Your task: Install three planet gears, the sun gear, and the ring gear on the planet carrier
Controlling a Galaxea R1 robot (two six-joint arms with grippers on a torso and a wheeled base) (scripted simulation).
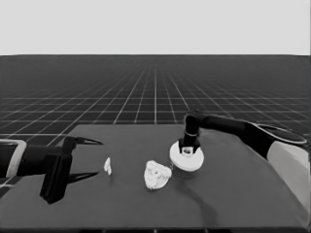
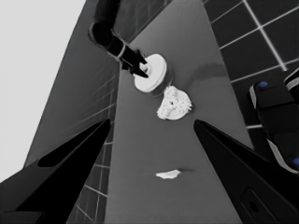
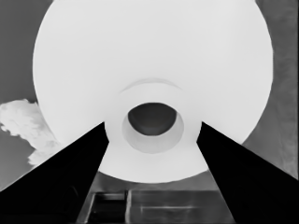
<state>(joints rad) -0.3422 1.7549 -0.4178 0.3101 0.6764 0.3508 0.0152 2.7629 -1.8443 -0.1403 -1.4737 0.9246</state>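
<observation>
My right gripper (image 1: 187, 149) hangs straight down over the larger round part (image 1: 186, 158), which sits near the middle of the table (image 1: 243, 194), a little toward my right side. My fingers stand apart on either side of the raised collar around its centre hole; from my right wrist I see the big white disc (image 3: 154, 60) filling the picture, with the hole between my two black fingers (image 3: 70, 172). Whether the fingertips touch the collar I cannot tell. Just beside this disc, on its left and a bit nearer the table's front edge, lies a lumpy white cluster (image 1: 156, 174) with toothed edges: the smaller round part with gears on it, though how many gears I cannot count. The cluster and the larger part lie close, and may touch at their edges. Farther left lies the thin white piece (image 1: 108, 166), alone. My left gripper (image 1: 85, 158) waits over the table's left end, fingers wide apart, nothing between them.
</observation>
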